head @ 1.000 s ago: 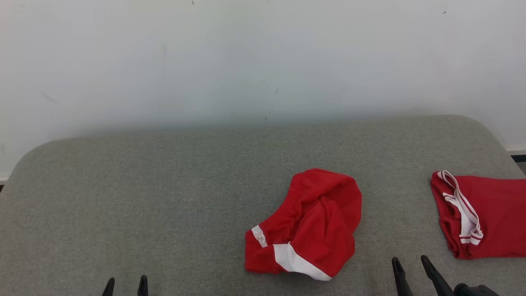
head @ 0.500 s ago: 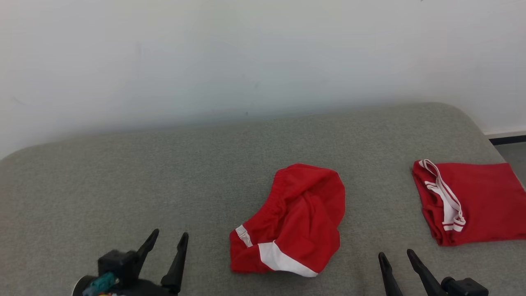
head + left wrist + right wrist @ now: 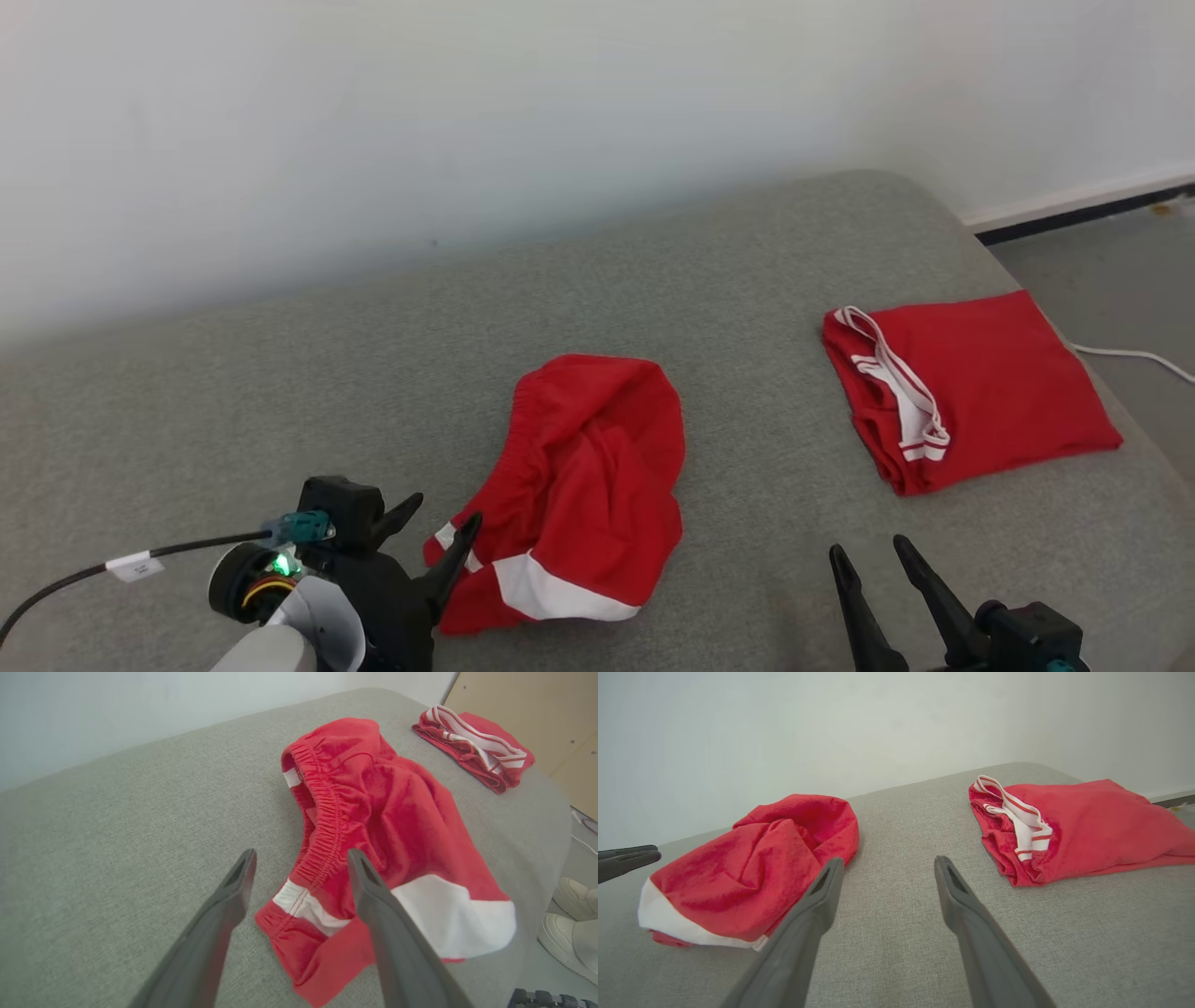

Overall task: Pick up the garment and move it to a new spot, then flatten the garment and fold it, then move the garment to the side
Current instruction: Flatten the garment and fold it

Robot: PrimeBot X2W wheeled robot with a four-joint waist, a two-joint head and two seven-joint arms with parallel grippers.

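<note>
A crumpled red garment [image 3: 583, 476] with white trim and an elastic waistband lies in a heap on the grey cushion [image 3: 233, 392]. My left gripper [image 3: 443, 515] is open at the garment's near-left corner. In the left wrist view the left gripper [image 3: 302, 855] has the waistband of the garment [image 3: 402, 812] running between its two fingers; I cannot tell if they touch the cloth. My right gripper [image 3: 868, 548] is open and holds nothing, over bare cushion to the right of the heap. In the right wrist view the right gripper [image 3: 888, 860] points between the garment [image 3: 752, 872] and a second one.
A second red garment [image 3: 980, 383], folded flat with white striped trim, lies near the cushion's right edge [image 3: 1087, 821]. Beyond that edge is floor with a white cable [image 3: 1134, 355]. Pale shoes [image 3: 570, 910] stand on the floor. A white wall [image 3: 467, 112] backs the cushion.
The head camera has swung, shifting the whole picture left. My left gripper has come forward and to the right, up to the garment's near-left corner. The right gripper has hardly moved.
</note>
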